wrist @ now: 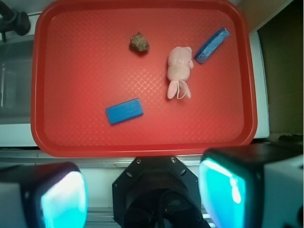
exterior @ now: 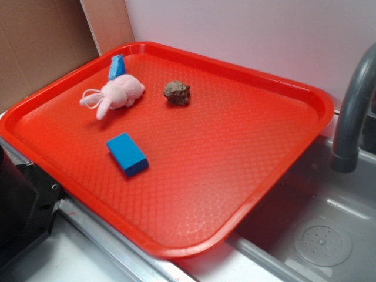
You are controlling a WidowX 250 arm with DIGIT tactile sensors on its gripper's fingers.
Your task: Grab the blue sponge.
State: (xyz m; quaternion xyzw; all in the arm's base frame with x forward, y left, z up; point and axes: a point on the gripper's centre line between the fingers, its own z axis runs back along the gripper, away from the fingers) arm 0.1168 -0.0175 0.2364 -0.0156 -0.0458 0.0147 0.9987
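Note:
The blue sponge is a thin bright-blue slab standing on edge at the far left corner of the red tray, just behind the pink plush bunny. The wrist view shows the blue sponge at the upper right, beside the bunny. My gripper hangs high above the tray's near rim, far from the sponge. It is open, its teal pads wide apart with nothing between them. The gripper does not show in the exterior view.
A hard blue block lies left of the tray's middle, and a brown rock sits right of the bunny. A grey faucet and a sink basin are to the right. Cardboard stands behind the tray.

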